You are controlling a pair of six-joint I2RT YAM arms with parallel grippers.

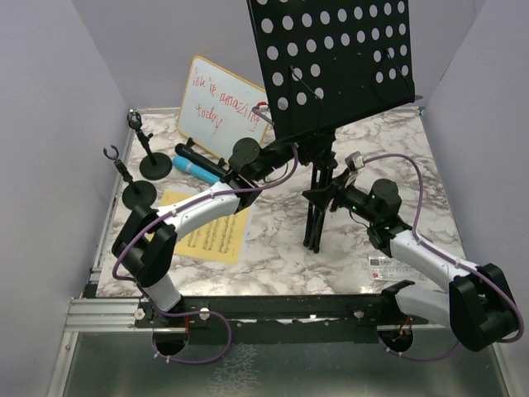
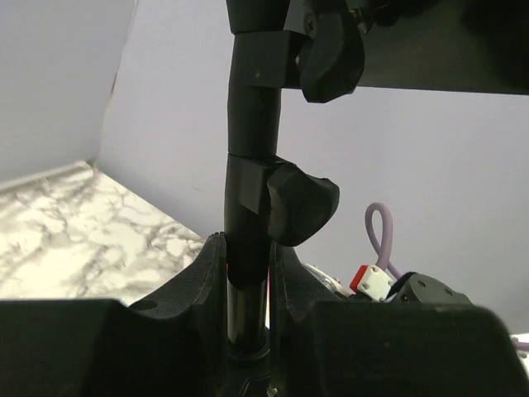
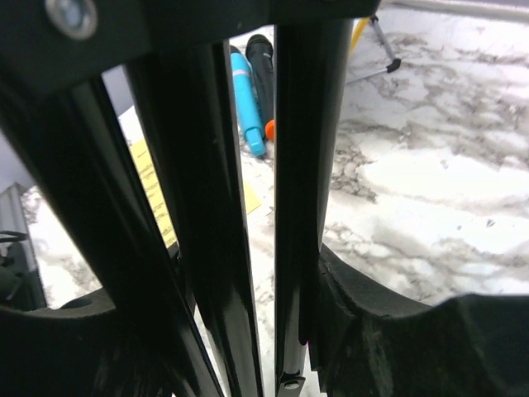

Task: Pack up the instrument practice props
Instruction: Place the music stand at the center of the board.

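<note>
Music desk (image 1: 339,58) (upright) in both grippers
We are clamping its post with left gripper (image 2: 248,252), legs with right gripper (image 3: 207,314).

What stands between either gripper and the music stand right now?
Nothing visible. The left gripper is clamped on the pole of the music stand, and its legs sit between the fingers of the right gripper.

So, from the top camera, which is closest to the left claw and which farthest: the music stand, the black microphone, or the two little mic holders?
1. music stand: its pole is clamped in the left gripper.
2. black microphone: lying on the table just to the left.
3. rear mic holder: further left.
4. front mic holder: near the left edge, farthest.
</note>
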